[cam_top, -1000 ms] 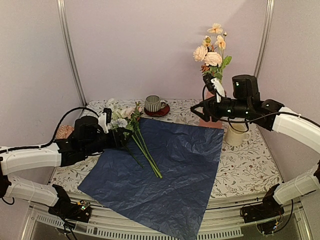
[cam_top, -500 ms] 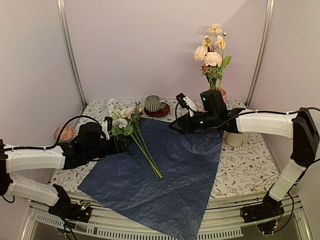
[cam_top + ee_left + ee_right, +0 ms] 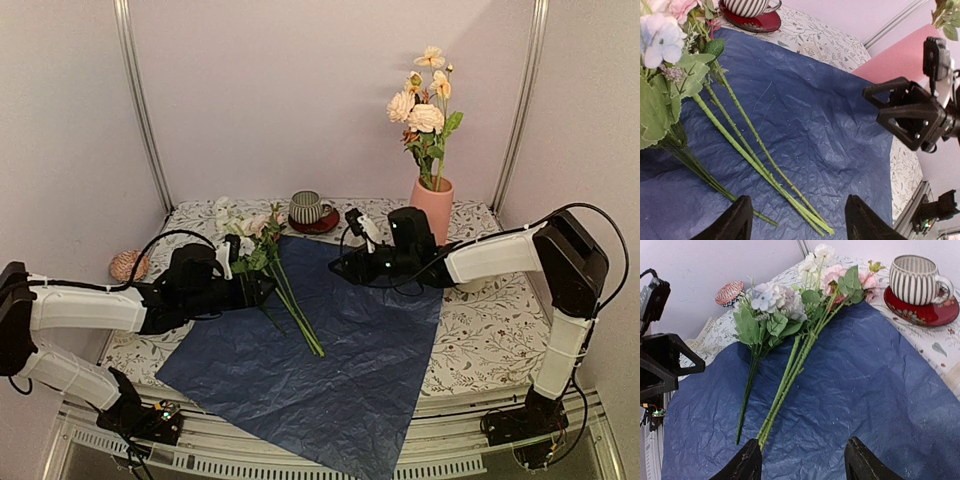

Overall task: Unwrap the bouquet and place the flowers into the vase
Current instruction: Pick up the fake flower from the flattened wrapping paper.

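Setting: pale-walled booth with a floral-patterned table (image 3: pixel 490 345), two black-and-white robot arms reaching in from its near edge.
Wrapping: crinkled dark-blue paper sheet (image 3: pixel 350 350) lies opened flat on the table; no ribbon or tag can be seen.
Flowers on paper: loose green-stemmed artificial flowers (image 3: pixel 265 255) in lilac, white and pink lie across the sheet's far left corner, blooms toward the back wall, stem ends toward the middle.
Vase: tall salmon-pink tapered vase (image 3: pixel 437 205) stands at the back right, already holding several cream and peach blooms (image 3: pixel 425 100) upright.
Other vessels: striped cup on a red saucer (image 3: pixel 308 210) sits just beyond the paper; whether anything is in it cannot be told.
Left gripper (image 3: pixel 797 220): fingers apart, empty, low over the stems beside the leafy heads.
Right gripper (image 3: pixel 802 460): fingers apart, empty, over the paper and facing the stem ends.
Step in hand: judged to be reaching for the next stem, unwrapping looking done.
Next move: likely calls for closing on one thin stem without dragging its neighbours, then lifting it well clear toward the vase mouth.
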You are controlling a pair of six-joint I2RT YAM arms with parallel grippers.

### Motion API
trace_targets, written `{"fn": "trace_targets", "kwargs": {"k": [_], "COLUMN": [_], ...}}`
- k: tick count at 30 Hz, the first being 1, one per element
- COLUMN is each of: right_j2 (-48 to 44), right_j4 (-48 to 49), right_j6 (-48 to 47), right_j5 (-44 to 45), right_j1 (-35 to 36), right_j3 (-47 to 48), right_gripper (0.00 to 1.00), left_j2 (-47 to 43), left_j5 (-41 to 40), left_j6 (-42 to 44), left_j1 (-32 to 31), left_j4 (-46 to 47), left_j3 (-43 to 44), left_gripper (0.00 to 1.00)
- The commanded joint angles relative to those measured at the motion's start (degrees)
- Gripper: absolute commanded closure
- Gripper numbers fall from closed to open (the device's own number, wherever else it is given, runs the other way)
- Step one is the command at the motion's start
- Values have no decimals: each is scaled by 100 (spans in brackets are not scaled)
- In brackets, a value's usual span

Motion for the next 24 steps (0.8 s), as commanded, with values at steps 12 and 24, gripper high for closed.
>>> {"fn": "trace_targets", "kwargs": {"k": [12, 24], "right_j2": [-602, -711], "right_j4": [2722, 2771], "right_j6": [40, -5], "right_j5": [1251, 1490], "right_j1": [38, 39], "right_j3": [-1842, -1995], "right_gripper": [40, 40], "left_j2": [1704, 2839], "left_j5": [-588, -1162], "left_j6": [-883, -1644], "left_j1": [-39, -99], "left_j4": [-491, -1560], "left_j3": [1583, 2804], "left_gripper": [47, 64]}}
